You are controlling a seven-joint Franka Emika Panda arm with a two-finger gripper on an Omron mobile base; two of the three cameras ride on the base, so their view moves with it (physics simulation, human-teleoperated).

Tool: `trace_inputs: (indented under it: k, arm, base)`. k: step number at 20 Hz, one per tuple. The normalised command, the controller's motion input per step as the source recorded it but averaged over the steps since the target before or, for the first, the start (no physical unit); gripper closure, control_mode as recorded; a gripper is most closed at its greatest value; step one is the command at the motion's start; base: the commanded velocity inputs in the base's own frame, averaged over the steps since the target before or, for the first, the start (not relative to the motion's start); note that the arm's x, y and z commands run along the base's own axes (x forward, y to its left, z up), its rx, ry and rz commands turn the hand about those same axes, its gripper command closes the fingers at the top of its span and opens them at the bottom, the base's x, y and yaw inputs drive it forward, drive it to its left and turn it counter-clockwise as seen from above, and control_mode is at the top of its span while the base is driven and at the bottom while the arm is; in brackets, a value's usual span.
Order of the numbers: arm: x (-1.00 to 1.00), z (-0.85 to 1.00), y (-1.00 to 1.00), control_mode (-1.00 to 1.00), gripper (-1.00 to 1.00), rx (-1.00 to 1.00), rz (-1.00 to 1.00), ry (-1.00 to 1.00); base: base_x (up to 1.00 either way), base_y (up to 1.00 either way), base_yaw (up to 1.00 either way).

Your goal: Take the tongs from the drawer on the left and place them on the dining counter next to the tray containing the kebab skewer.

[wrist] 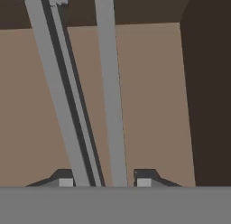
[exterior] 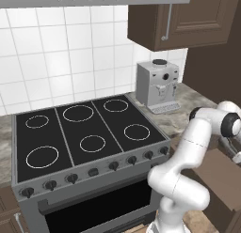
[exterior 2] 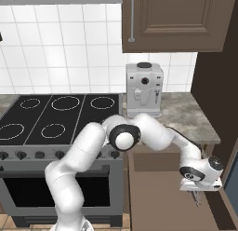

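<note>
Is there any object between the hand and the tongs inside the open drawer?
Nothing visible stands between them. In the hand view the hand is down in the drawer, and both grey arms of the tongs run between its fingertips, which appear closed on them.

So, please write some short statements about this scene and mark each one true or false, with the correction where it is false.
1. The tongs lie inside the open drawer. True.
2. The gripper has a fingertip on each side of the tongs' arms. True.
3. The gripper hangs over the stove. False: in the right base view it reaches down into the drawer, to the right of the stove.
4. The coffee machine stands on the stove. False: it stands on the small marbled counter beside it.
5. The upper cabinet door is shut. True.
</note>
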Motion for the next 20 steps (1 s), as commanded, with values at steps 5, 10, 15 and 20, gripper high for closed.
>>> trace_inputs:
  k: [5,10,15,20]
  arm:
    - [-0.35,1.0,0.3,-1.0,1.0,-0.07,-0.03,-0.42]
    - [-0.22,1.0,0.64,-1.0,1.0,-0.19,-0.03,-0.36]
    - [-0.1,1.0,0.77,-1.0,1.0,-0.24,0.0,-0.05]
    - [0.0,1.0,0.94,-1.0,1.0,-0.3,0.0,0.09]
  base:
    - [0.0,0.0,0.0]
    - [0.0,0.0,0.0]
    - [0.0,0.0,0.0]
    - [0.0,0.0,0.0]
